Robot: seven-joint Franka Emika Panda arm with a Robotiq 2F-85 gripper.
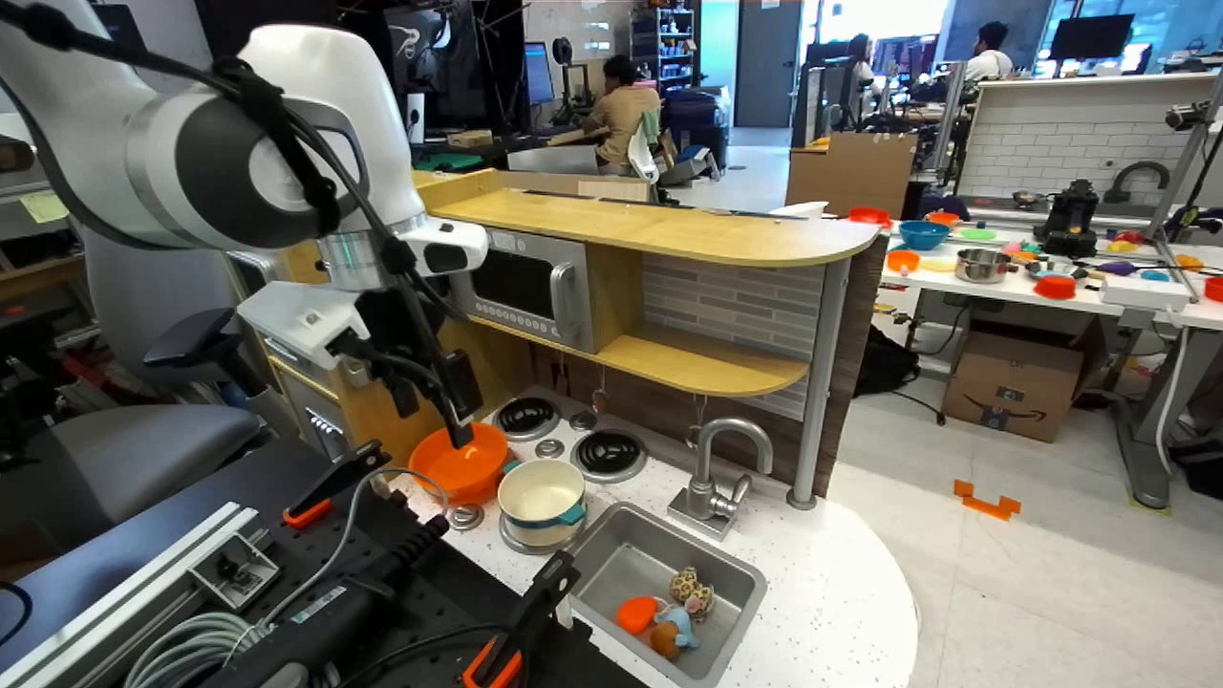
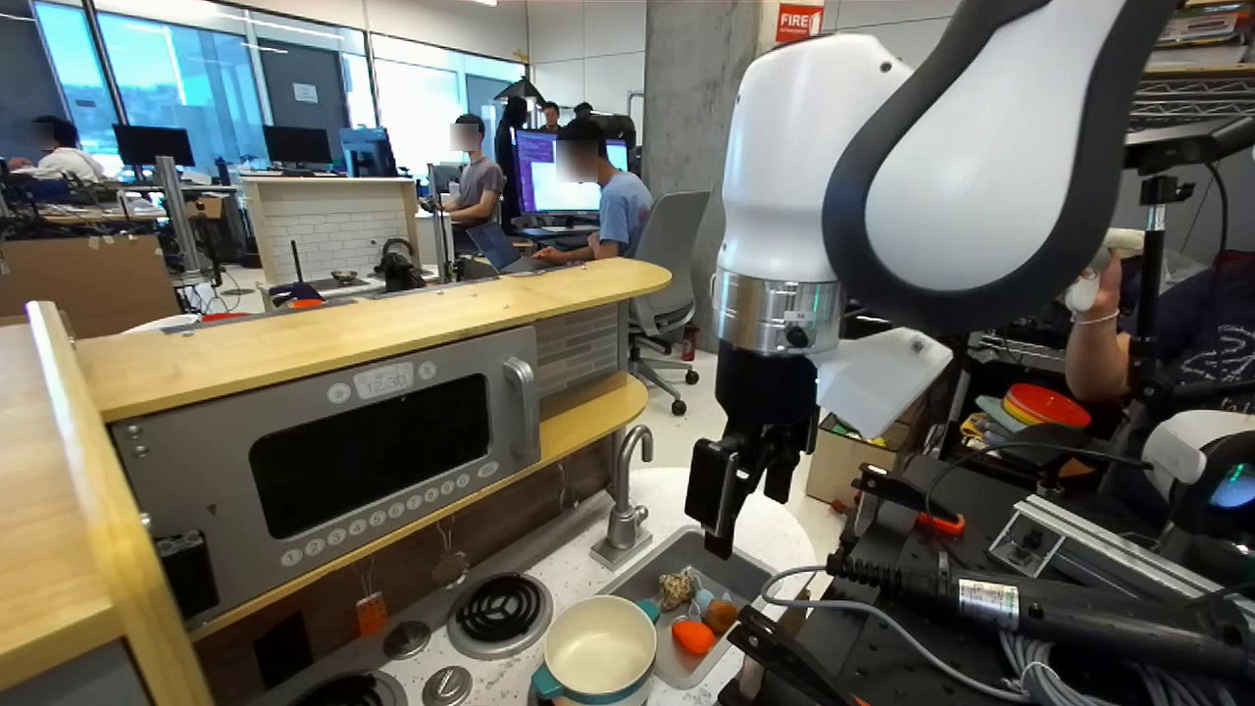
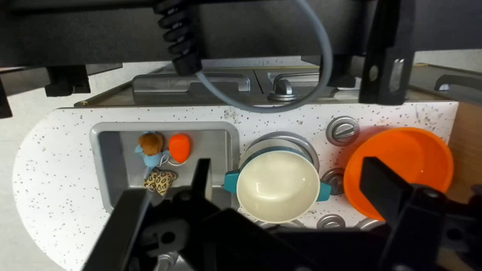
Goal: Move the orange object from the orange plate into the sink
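You can see a white counter [image 1: 841, 602] with dark speckles, and one end of it is rounded. The grey sink [image 3: 165, 127] is set into it, and just beside the sink stands the faucet [image 1: 703, 468]. Near the opposite end of the counter you have the orange plate [image 3: 412, 162]; what is directly under it is hidden. Between this plate and the sink, the cream pot [image 3: 278, 184] stands on a grey ring [image 3: 283, 134]. You find also two black burners [image 1: 610, 452] and several silver knobs [image 3: 342, 130] on this counter, and a grey post [image 1: 820, 382] stands on it near the rounded end.
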